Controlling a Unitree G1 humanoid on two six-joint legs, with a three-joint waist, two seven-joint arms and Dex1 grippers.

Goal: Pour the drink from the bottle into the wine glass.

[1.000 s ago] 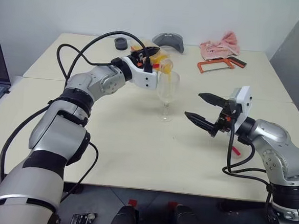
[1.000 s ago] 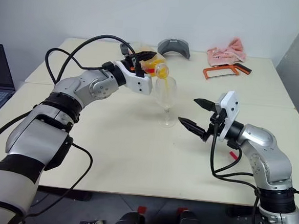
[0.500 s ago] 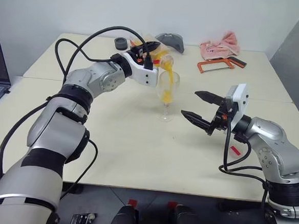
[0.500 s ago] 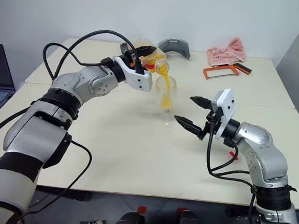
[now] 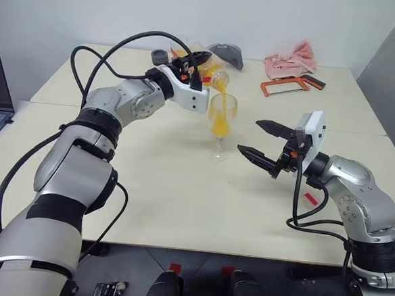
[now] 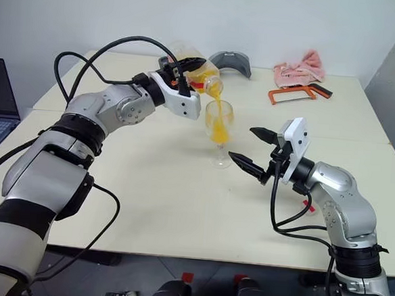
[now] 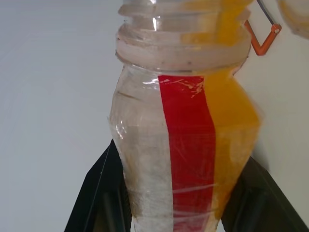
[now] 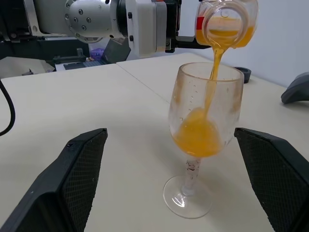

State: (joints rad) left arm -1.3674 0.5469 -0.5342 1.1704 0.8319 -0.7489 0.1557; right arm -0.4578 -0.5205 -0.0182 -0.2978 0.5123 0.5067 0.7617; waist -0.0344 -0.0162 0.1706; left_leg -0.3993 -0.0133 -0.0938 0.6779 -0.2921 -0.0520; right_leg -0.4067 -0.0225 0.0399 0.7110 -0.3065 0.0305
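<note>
Left arm reaches out across the middle, elbow bent, forearm angling up and toward the right. Its wrist is rolled over, and the left gripper (image 6: 189, 71) is clamped on the bottle (image 7: 186, 140), the 2 black fingers (image 7: 99, 198) pressing its sides. The bottle lies tipped, mouth pointing down and to the right. Right arm sits lower, elbow tucked in, forearm level and pointing forward and left. The right gripper (image 5: 260, 140) hangs in the air with its 2 fingers (image 8: 79, 166) spread wide apart, holding nothing, tips aimed toward the centre.
</note>
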